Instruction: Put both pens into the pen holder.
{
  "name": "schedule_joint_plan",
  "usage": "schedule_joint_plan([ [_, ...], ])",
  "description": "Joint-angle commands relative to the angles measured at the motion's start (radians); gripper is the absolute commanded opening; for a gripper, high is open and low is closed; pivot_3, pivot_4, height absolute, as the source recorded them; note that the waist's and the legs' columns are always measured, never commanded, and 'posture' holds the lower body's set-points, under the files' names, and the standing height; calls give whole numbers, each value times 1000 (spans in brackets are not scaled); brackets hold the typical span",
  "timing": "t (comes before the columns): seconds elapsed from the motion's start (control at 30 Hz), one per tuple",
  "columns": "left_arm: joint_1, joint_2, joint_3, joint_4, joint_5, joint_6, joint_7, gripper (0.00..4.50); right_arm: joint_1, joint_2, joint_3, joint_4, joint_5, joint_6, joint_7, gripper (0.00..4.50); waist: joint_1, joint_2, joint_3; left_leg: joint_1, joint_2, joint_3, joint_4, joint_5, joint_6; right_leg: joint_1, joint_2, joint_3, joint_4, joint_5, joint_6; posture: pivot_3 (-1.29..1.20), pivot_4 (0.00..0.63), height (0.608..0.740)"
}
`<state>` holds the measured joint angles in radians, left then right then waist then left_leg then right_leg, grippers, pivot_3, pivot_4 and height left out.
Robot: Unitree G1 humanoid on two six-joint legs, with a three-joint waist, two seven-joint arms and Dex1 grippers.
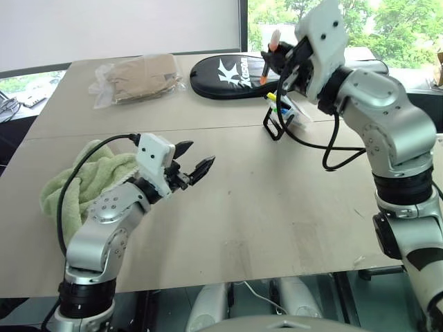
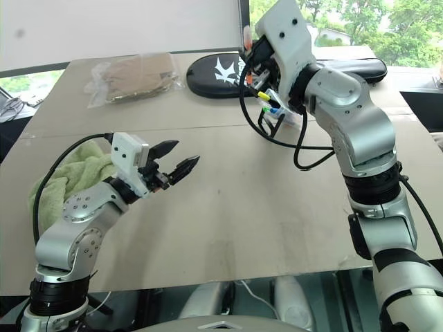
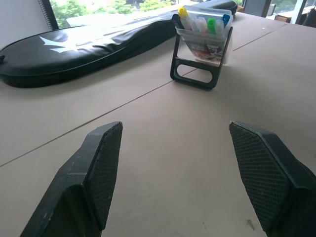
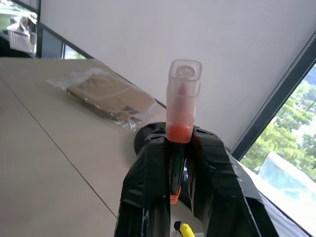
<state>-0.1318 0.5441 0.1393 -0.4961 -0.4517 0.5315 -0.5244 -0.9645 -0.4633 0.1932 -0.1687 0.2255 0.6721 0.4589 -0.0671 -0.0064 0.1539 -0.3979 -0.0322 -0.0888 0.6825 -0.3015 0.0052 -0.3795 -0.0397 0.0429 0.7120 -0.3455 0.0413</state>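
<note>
The orange pen (image 4: 182, 98) is clamped upright between the fingers of the right gripper (image 1: 277, 61), raised above the pen holder (image 3: 205, 39) and not yet inside it. The holder, a small white box on a black angled stand, sits on the desk (image 1: 277, 207) just in front of the long black racket case (image 3: 89, 47). From the left wrist view its top shows yellow, green and blue caps side by side; the blue cap (image 3: 225, 19) at the far corner is, in my judgement, the second pen already in place, though its barrel is hidden by the box. That would put the task about halfway: one pen stowed, the orange one left to lower in and release.

The left gripper (image 1: 192, 160) hangs over bare desk well apart from the holder, its fingers spread wide with nothing between them. A green towel (image 1: 76, 183) lies beside the left arm, and a plastic bag (image 1: 135, 79) of tan material rests near the far edge.
</note>
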Motion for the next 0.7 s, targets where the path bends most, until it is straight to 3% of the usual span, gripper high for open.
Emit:
schedule_joint_plan([
  [0.03, 3, -3, 3, -50, 0, -31, -4, 3548, -1, -13, 22, 20, -69, -61, 16, 55, 0, 0, 0, 0, 0, 0, 0, 0, 0, 0, 0, 0, 0, 0, 0, 0, 150, 740],
  [0.47, 19, 39, 76, -156, -265, 69, -86, 3548, 10, -12, 91, 102, -209, -112, 82, 55, -1, 0, 0, 0, 0, 0, 0, 0, 0, 0, 0, 1, 0, 0, 0, 0, 150, 740],
  [0.7, -2, 52, 75, -154, -282, 76, -66, 3548, -30, -3, 165, 212, -308, -130, 126, 55, -3, 0, 0, 0, 0, 1, 0, 0, 0, 0, 0, 0, 0, 0, 0, 0, 150, 740],
])
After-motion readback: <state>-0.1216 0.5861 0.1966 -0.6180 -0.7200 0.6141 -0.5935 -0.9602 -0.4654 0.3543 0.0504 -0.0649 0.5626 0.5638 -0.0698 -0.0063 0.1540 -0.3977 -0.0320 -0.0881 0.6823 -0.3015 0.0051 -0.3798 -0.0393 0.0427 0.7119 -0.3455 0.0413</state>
